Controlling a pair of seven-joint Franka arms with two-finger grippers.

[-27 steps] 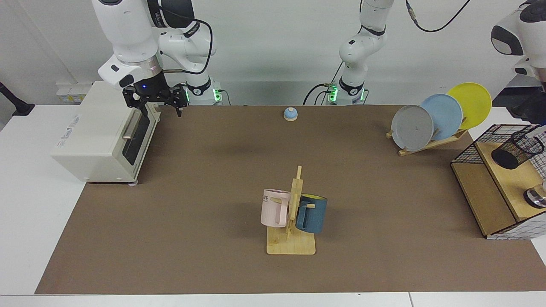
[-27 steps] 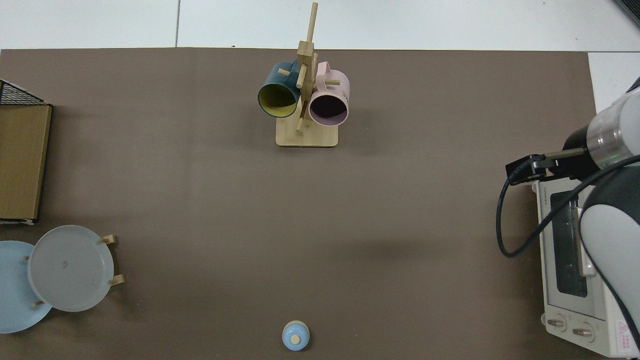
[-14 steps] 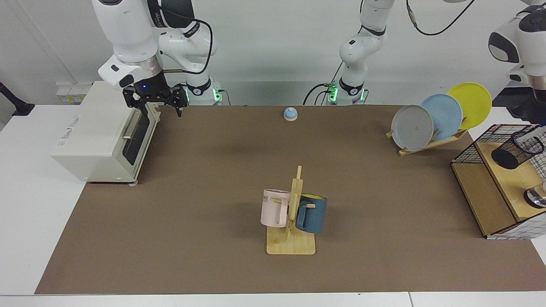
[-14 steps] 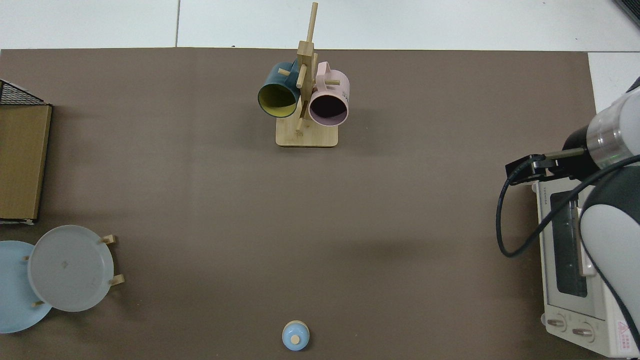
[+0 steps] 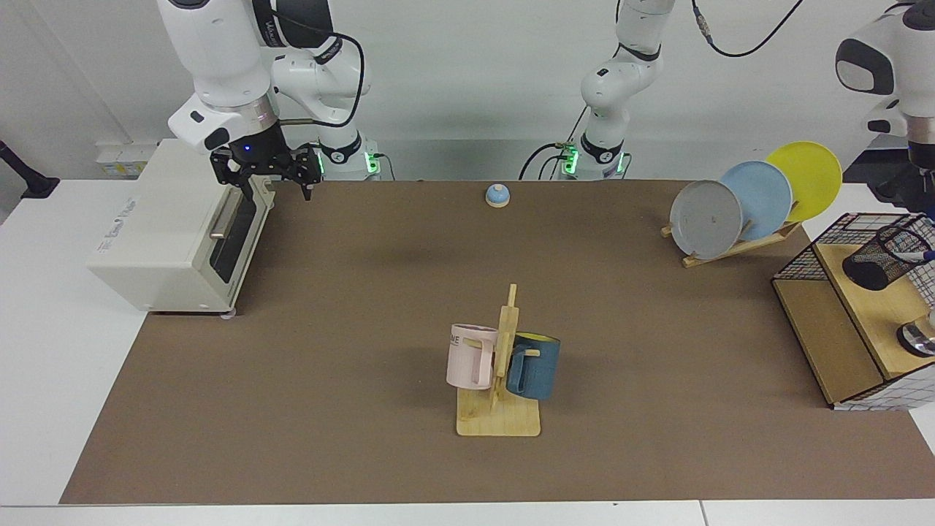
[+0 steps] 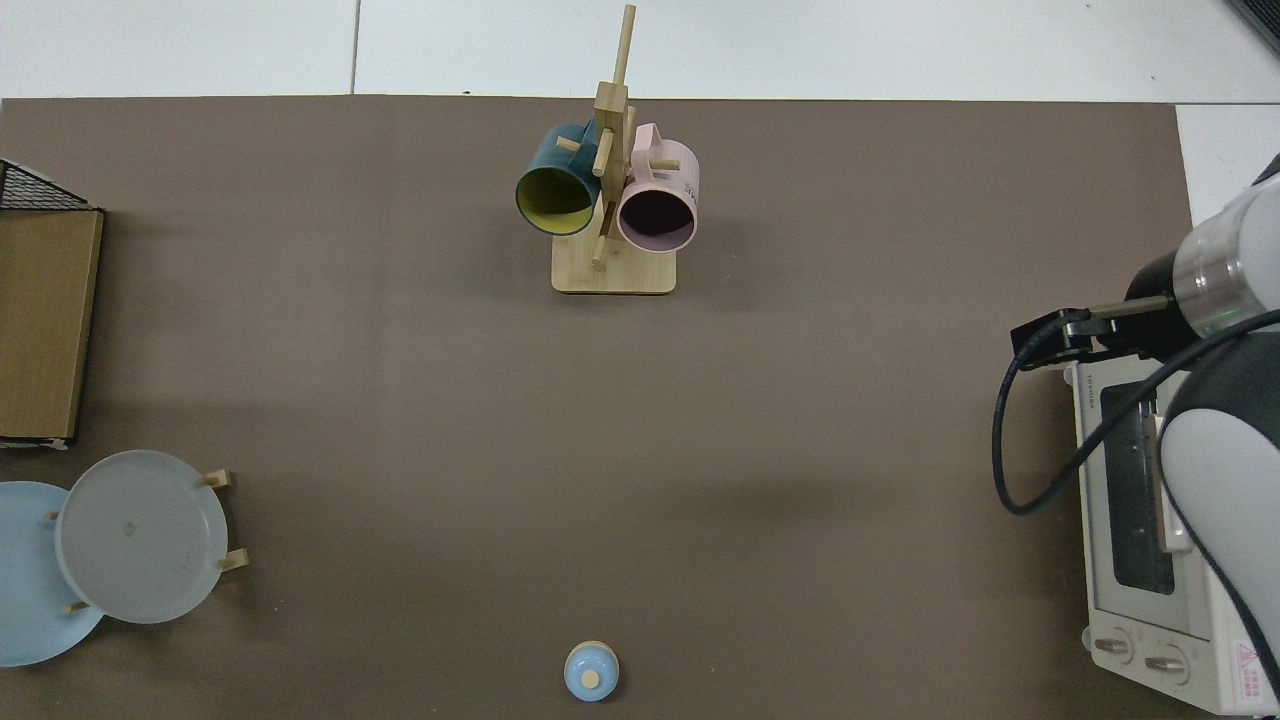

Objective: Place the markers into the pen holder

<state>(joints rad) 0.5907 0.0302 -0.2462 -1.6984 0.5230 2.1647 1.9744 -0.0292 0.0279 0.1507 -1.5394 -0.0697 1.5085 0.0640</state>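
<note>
you work on a white table [image 5: 44,351] covered by a wide brown mat [image 5: 365,307], with a plain white wall behind the two arm bases. on the mat you see a wooden stand [image 5: 499,409] with a pink mug [image 5: 470,356] and a blue mug [image 5: 533,365], a small blue bell [image 5: 497,195], a rack of plates [image 5: 752,201] and a white toaster oven [image 5: 175,234].

the pen holder [image 5: 885,256] is on the wooden shelf of the wire rack [image 5: 847,321] at the right edge of the facing view. it leans, and a marker [image 5: 913,257] sticks out of its mouth with the blue end showing. half a second ago this blue end did not show, and the left arm has since moved mostly sideways beside the rack.

the left gripper is cut off by the edge of the picture, so you cannot tell its state. the right gripper [image 5: 285,191] waits above the toaster oven's front corner, fingers spread, holding nothing, same as before.

the top view shows only a corner of the wire rack [image 6: 40,200], not the pen holder and not the marker. it shows the insides of both mugs and the toaster oven's knobs [image 6: 1130,655], which the facing view hides.
</note>
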